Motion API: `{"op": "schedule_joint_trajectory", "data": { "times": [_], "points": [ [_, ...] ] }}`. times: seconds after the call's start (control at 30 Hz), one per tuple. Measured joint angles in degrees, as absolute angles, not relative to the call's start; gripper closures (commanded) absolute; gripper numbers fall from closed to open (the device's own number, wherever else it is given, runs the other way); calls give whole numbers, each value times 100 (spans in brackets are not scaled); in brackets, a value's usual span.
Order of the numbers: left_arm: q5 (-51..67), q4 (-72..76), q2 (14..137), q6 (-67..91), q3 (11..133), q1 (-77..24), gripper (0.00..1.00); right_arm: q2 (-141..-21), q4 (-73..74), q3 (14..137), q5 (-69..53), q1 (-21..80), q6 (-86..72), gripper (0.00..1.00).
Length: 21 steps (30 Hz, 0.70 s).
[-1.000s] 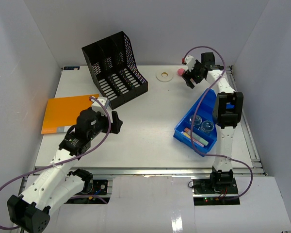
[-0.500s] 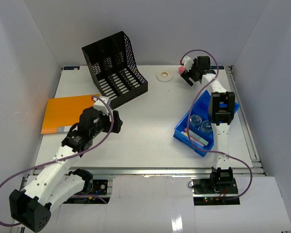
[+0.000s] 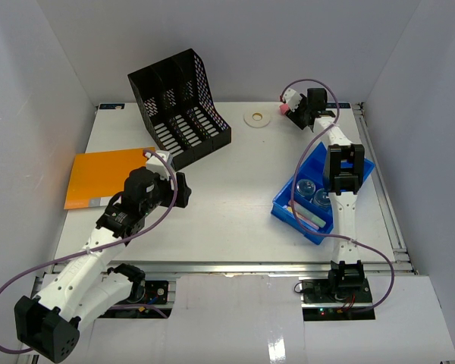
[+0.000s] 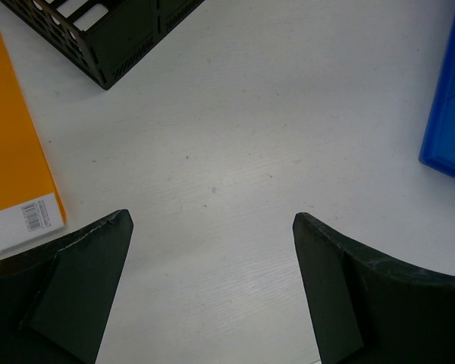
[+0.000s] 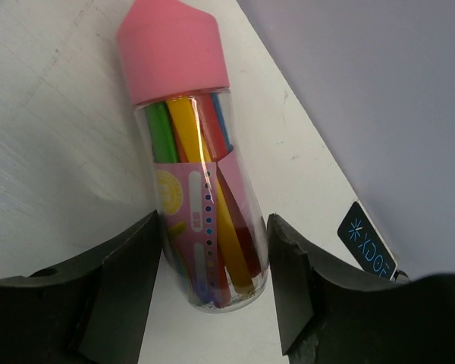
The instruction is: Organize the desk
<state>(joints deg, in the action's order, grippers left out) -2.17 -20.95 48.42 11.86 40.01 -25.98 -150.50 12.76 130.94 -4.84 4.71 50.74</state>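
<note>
The desk (image 3: pixel 235 182) is a big flat white top, smooth, with pale walls round it. Near its far edge, on the right side, the right gripper (image 5: pixel 212 227) has its two dark fingers pressed on both sides of a clear round tube (image 5: pixel 201 174). Up close you can see a smooth pink cap (image 5: pixel 173 49) and bright sticks inside. From above it is only a pink dot.

The left gripper (image 4: pixel 212 227) has its fingers spread wide over bare desk, holding nothing. Its camera shows a barcode sticker on the flat orange book (image 4: pixel 7 129).

Only the top view shows the whole black holey file rack (image 3: pixel 178 106), the blue plastic bin (image 3: pixel 283 208) and a white ring (image 3: pixel 255 117).
</note>
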Motion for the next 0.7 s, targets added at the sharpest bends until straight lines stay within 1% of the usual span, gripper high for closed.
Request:
{"op": "schedule_joint_trajectory", "data": {
  "times": [0.23,0.4,0.57,0.7],
  "points": [
    [-217,-2095,4842,1184,4001,-2598,2,-14934,1339,12927,-614,471,5116,61],
    [-215,-2095,4824,1184,3999,-2598,2,-14537,1705,12480,-965,458,4866,66],
    [-210,-2095,4767,1186,3999,-2598,2,-13800,2310,11569,-1482,485,4385,64],
    [-171,-2094,4680,1186,3999,-2598,2,-13227,2543,10754,-1744,587,4117,56]
  ]
}}
